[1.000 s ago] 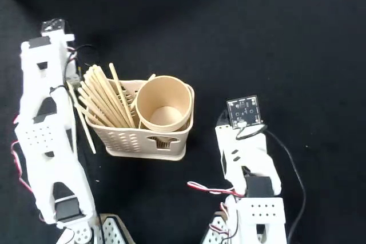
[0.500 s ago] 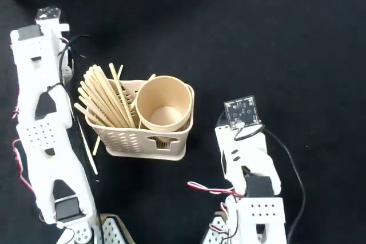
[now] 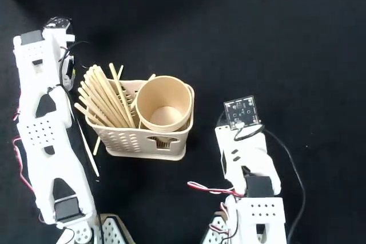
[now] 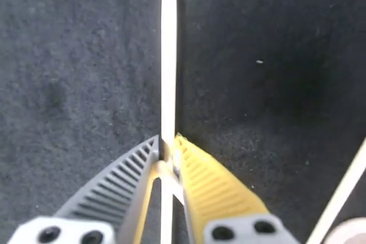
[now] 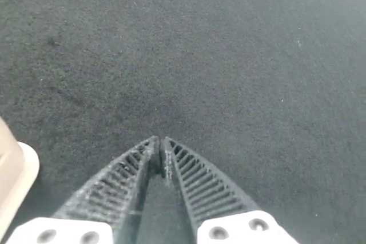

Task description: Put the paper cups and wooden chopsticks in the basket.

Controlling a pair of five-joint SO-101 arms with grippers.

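Left arm has edged back toward the basket [image 3: 137, 139]; left end effector [image 4: 168, 142] clamps one wooden chopstick [image 4: 168, 55]; right end effector [image 5: 158, 146] closed on nothing.

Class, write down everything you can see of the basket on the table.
The basket is a pale beige, plastic-looking box with rounded corners. Its walls are perforated with small holes, and there is a handle slot in its near wall. It stands upright on the black table. A bundle of chopsticks leans out of its left part, and an open, upright cup fills its right part.
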